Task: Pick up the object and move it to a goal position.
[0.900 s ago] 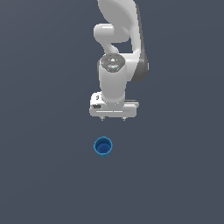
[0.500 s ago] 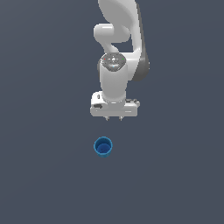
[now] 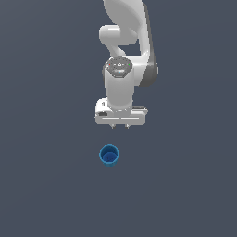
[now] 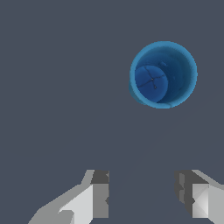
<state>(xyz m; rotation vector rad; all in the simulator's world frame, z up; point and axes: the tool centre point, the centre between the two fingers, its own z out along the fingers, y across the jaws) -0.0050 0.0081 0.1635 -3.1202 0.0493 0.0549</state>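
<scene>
standing upright on the dark grey desk (image 3: 51, 185), the small blue cup (image 3: 109, 155) has its mouth facing up and its axis vertical, so both views look straight down into it. its hollow inside is a darker blue, the flat bottom shows plainly in the wrist view (image 4: 163, 74), and nothing lies in it. in the exterior view the cup sits below the white arm, apart from it, slightly toward the exterior view's left of the end effector (image 3: 120, 125). the end effector points straight down, its two short fingertips (image 3: 113, 126) peeking out under the broad white hand. in the wrist view the fingers (image 4: 99, 192) stand well apart with bare desk between them, holding nothing; the gap is narrower than the cup, which lies clear of them.
</scene>
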